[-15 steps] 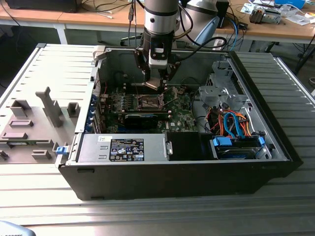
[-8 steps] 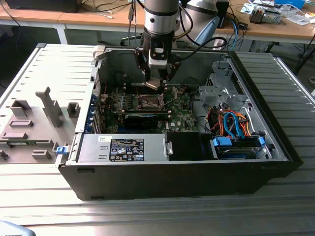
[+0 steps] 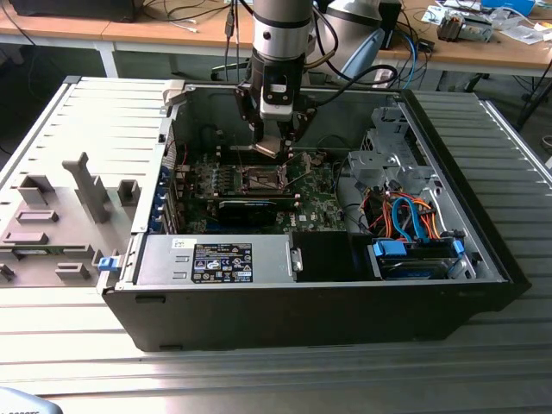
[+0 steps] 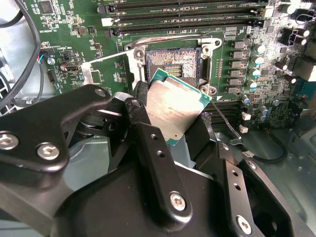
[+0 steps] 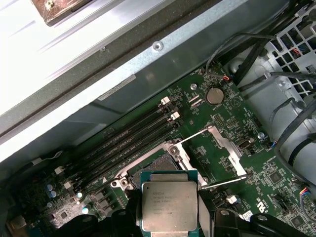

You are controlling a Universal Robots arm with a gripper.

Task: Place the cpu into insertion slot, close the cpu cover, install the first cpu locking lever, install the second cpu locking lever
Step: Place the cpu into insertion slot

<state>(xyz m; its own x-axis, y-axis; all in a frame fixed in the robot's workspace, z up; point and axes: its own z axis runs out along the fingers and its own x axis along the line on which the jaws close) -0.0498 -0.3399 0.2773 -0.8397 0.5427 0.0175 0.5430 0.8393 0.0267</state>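
Note:
My gripper [image 4: 170, 114] is shut on the cpu [image 4: 175, 106], a flat square chip with a silvery-grey top and a green edge, gripped by two opposite sides. In the exterior view the gripper [image 3: 274, 143] hangs inside the open computer case, just above the green motherboard [image 3: 315, 203]. The cpu [image 5: 169, 205] hovers tilted over one edge of the insertion slot [image 4: 173, 64], whose dark centre lies bare inside its silvery rim. The cpu cover [image 5: 228, 148] is swung open beside the insertion slot [image 5: 148, 165]. Two thin wire levers [image 5: 193, 138] stand raised off it.
Long black memory slots [image 5: 131, 136] run beside the socket. A long black card [image 3: 247, 208] lies near it. A drive cage [image 3: 388, 164] with orange and blue cables [image 3: 405, 216] is on the exterior view's right. The power supply [image 3: 216, 259] sits in front, and case walls ring the board.

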